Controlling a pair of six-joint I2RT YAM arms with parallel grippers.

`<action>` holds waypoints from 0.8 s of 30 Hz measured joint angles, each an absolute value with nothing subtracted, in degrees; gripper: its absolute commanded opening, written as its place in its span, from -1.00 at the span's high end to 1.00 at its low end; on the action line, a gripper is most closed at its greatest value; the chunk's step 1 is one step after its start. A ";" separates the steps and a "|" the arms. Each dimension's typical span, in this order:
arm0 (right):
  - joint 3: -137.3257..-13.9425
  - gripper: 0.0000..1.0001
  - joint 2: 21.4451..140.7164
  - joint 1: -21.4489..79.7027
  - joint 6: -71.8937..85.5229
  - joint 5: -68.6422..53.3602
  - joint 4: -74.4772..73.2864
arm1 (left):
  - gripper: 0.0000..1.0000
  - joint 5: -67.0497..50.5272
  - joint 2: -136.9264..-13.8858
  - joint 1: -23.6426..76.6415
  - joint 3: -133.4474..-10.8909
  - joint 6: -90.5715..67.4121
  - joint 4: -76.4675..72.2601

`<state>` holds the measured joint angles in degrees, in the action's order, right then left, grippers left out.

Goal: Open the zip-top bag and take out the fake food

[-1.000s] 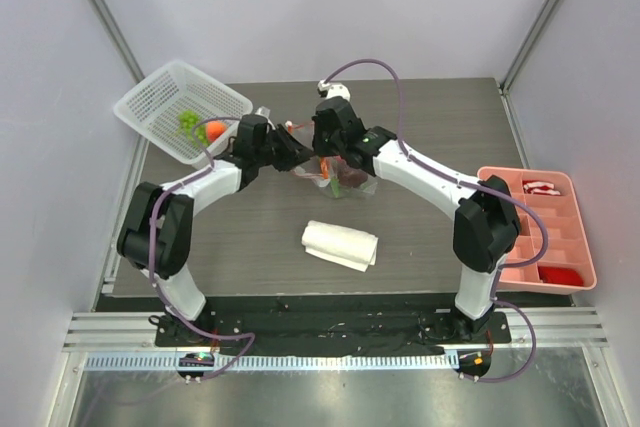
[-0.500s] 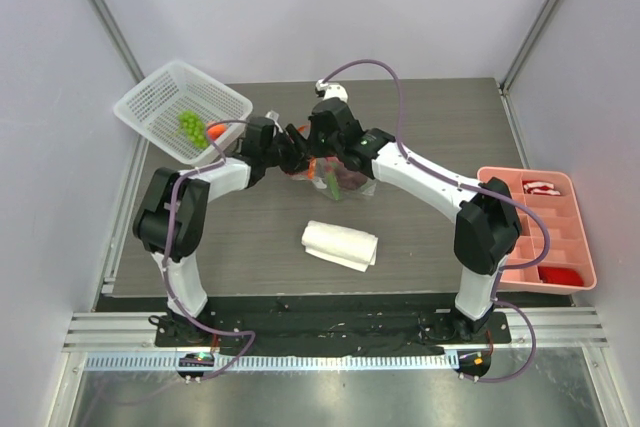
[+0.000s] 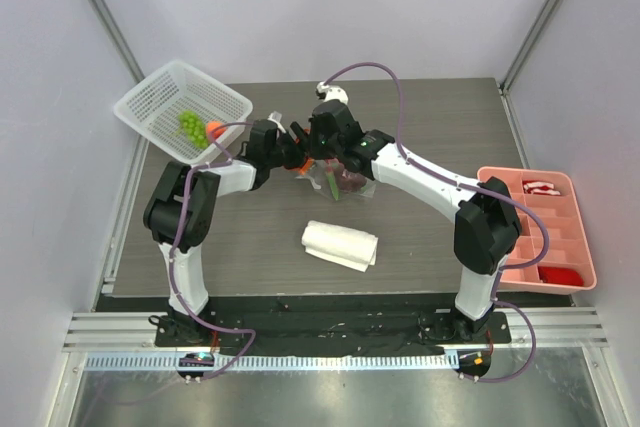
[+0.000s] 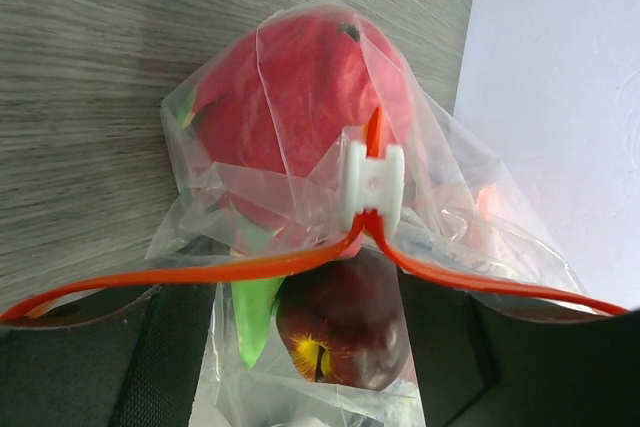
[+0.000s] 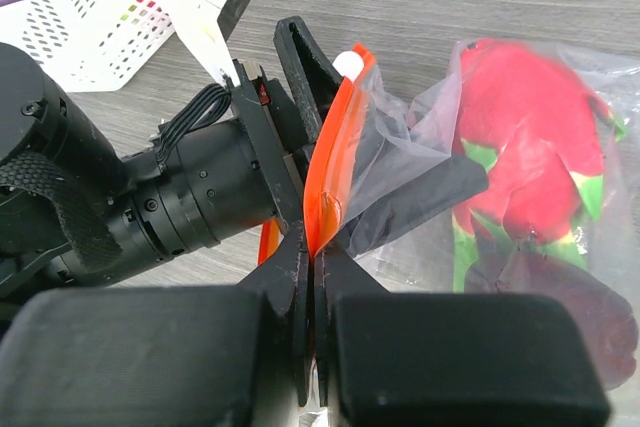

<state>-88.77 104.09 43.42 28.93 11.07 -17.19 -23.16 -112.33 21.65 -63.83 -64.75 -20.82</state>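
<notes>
The zip-top bag [image 3: 352,185] lies at the table's middle back, and its orange-red zipper strip [image 5: 335,157] is parted. A red-pink dragon fruit [image 4: 300,87], a dark purple fruit [image 4: 345,322] and a green leaf [image 4: 255,317] are inside it. My right gripper [image 5: 315,257] is shut on the zipper strip at the bag's mouth. My left gripper [image 4: 320,357] is open at the mouth, its fingers either side of the dark fruit. One finger [image 5: 450,197] shows through the plastic. The white slider [image 4: 370,182] sits on the strip. Green grapes [image 3: 188,125] and a small orange [image 3: 215,130] lie in the basket.
A white mesh basket [image 3: 232,99] stands tilted at the back left. A folded white cloth [image 3: 340,244] lies in front of the bag. A pink divided tray [image 3: 585,247] with red items sits at the right edge.
My left gripper has opened wider and moved down a little at the bag's mouth. My right gripper has kept its hold on the zipper strip.
</notes>
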 measured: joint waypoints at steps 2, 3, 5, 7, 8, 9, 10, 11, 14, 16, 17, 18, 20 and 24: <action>-88.77 0.98 104.18 43.31 29.30 10.63 -17.23 | -0.35 -22.92 -112.40 21.67 -63.83 -64.55 -20.86; -88.77 0.98 104.25 43.29 29.41 10.50 -17.26 | -0.36 -22.63 -112.40 21.69 -63.83 -64.42 -20.86; -88.77 0.98 104.27 43.27 29.71 10.33 -17.30 | -0.34 -22.02 -112.40 21.78 -63.83 -64.10 -20.88; -88.77 0.98 104.27 43.22 29.93 10.13 -17.34 | -0.35 -21.58 -112.46 22.33 -63.83 -63.77 -20.99; -88.77 0.98 104.27 43.18 30.09 9.91 -17.41 | -0.36 -21.17 -112.57 22.70 -63.83 -63.46 -21.15; -88.79 0.99 104.29 43.11 30.20 9.69 -17.50 | -0.41 -20.93 -112.71 22.96 -63.83 -63.09 -21.28; -88.82 0.98 104.29 43.00 30.33 9.43 -17.61 | -0.42 -20.51 -112.97 23.42 -63.83 -62.72 -21.71; -88.86 0.98 104.29 42.94 30.39 9.23 -17.72 | -0.43 -20.34 -113.25 23.79 -63.83 -62.52 -22.31; -89.43 0.98 104.38 42.81 30.41 9.06 -18.57 | -0.51 -20.34 -114.50 24.58 -63.83 -62.35 -23.99; -89.84 0.98 104.51 42.70 30.41 9.06 -18.92 | -0.59 -20.27 -115.35 24.82 -63.81 -62.35 -25.32; -89.84 0.98 104.51 42.63 30.44 8.93 -18.96 | -0.59 -20.10 -115.59 24.91 -63.81 -62.26 -25.96; -89.86 0.98 104.53 42.59 30.55 8.84 -18.98 | -0.59 -19.97 -115.83 24.99 -63.81 -62.11 -26.46; -89.86 0.98 104.55 42.52 30.83 8.36 -18.98 | -0.59 -19.70 -116.40 25.06 -63.81 -61.91 -27.81; -89.84 0.98 104.62 42.50 31.42 8.23 -18.94 | -0.54 -18.79 -117.34 25.30 -63.81 -61.80 -30.65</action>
<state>-89.84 104.62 42.50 31.42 8.23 -18.94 -18.79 -117.34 25.30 -63.81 -61.80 -30.65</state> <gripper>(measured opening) 0.039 0.791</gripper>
